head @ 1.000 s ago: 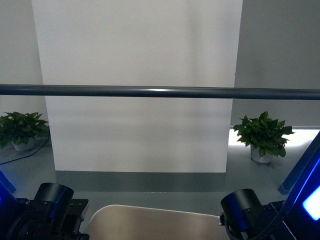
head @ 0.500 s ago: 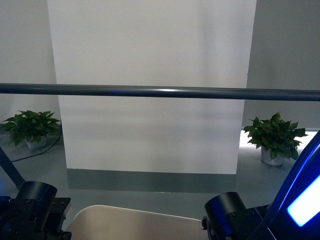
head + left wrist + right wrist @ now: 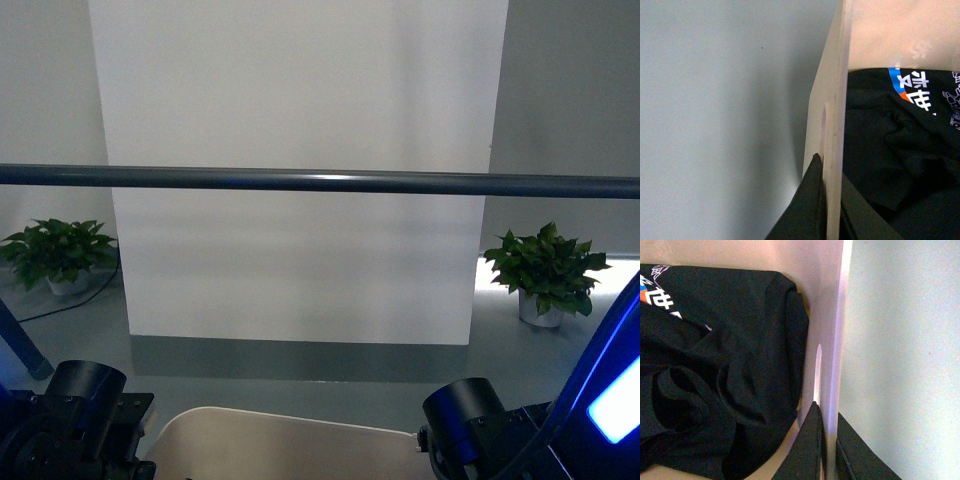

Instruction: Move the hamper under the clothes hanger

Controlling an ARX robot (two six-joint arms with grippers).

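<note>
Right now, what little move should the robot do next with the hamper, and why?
Probably slide the hamper a little forward with both arms. The left gripper and right gripper each pinch a side wall, so the hold looks ready, and the clothes hanger rail seems to lie ahead of the hamper's rim, not above it yet.

Grey floor (image 3: 300, 385) carries left potted plant (image 3: 58, 255), right potted plant (image 3: 545, 270), white panel (image 3: 300, 220) btwn them, & clothes hanger (image 3: 320, 181) leg far left.

Beige hamper (image 3: 290, 445) upright, low centre; dk grey clothes hanger (image 3: 320, 181) rail horiz. above, beyond it.
</note>
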